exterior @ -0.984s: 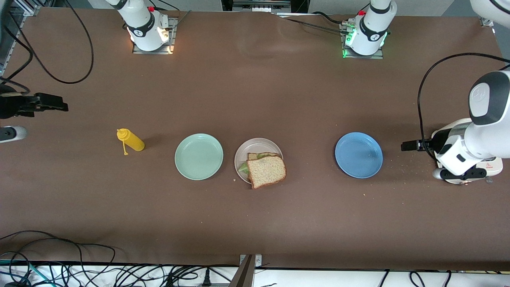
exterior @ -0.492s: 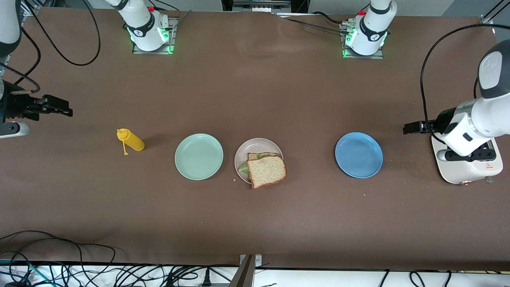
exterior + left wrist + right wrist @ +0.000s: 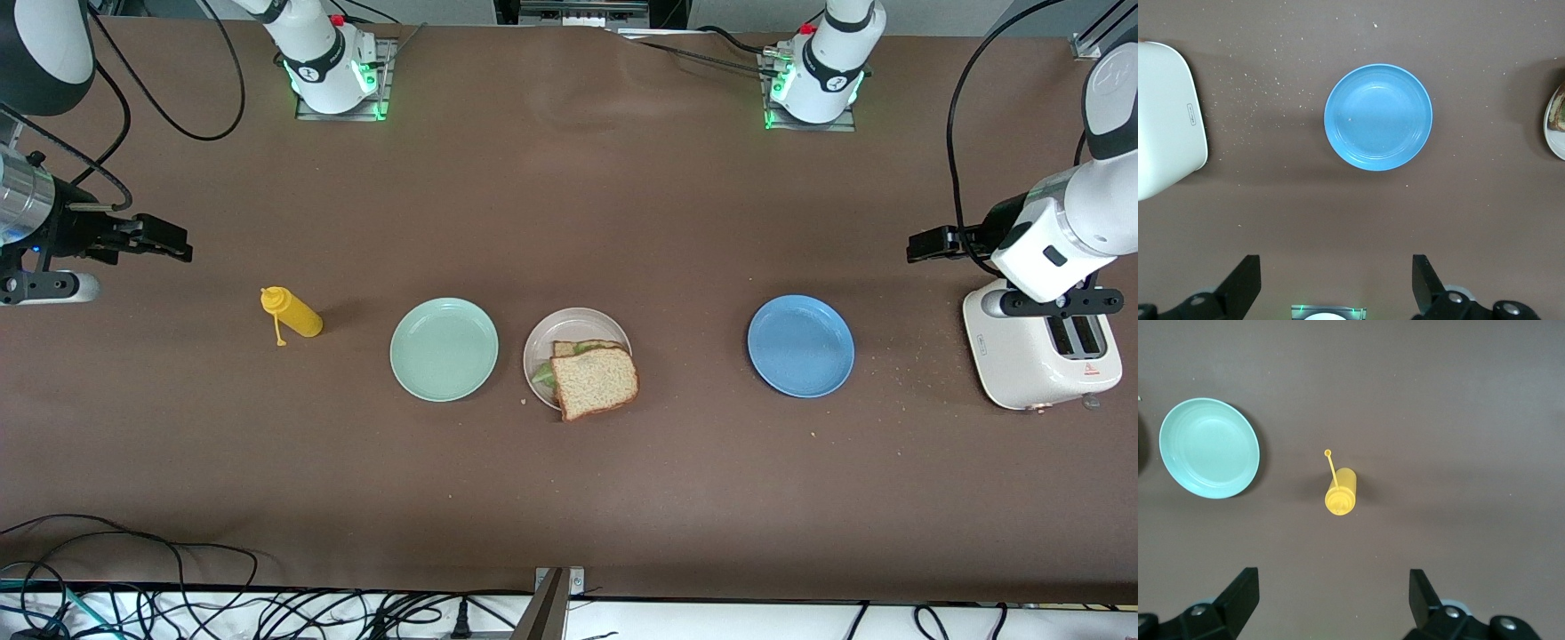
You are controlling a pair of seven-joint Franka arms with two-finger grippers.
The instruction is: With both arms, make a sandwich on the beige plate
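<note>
The sandwich [image 3: 594,382] lies on the beige plate [image 3: 569,318] at mid-table. Its top brown slice overhangs the rim on the side nearer the front camera, with green lettuce [image 3: 543,376] and the lower slice peeking out. My left gripper [image 3: 925,244] hangs open and empty over bare table at the left arm's end, beside the toaster. In the left wrist view the left gripper [image 3: 1336,267] holds nothing, and the beige plate [image 3: 1556,137] shows at the frame's edge. My right gripper [image 3: 169,242] is open and empty over the right arm's end; the right wrist view shows the same right gripper [image 3: 1331,581].
A blue plate [image 3: 800,346] lies between the sandwich and a white toaster [image 3: 1036,356]. A mint-green plate [image 3: 444,348] sits beside the beige plate, with a yellow squeeze bottle [image 3: 291,313] standing toward the right arm's end. Crumbs dot the table near the toaster.
The left arm has lifted off the toaster, which now shows more fully. The right gripper has come in toward the yellow bottle. Both stay open, and the sandwich has not moved.
</note>
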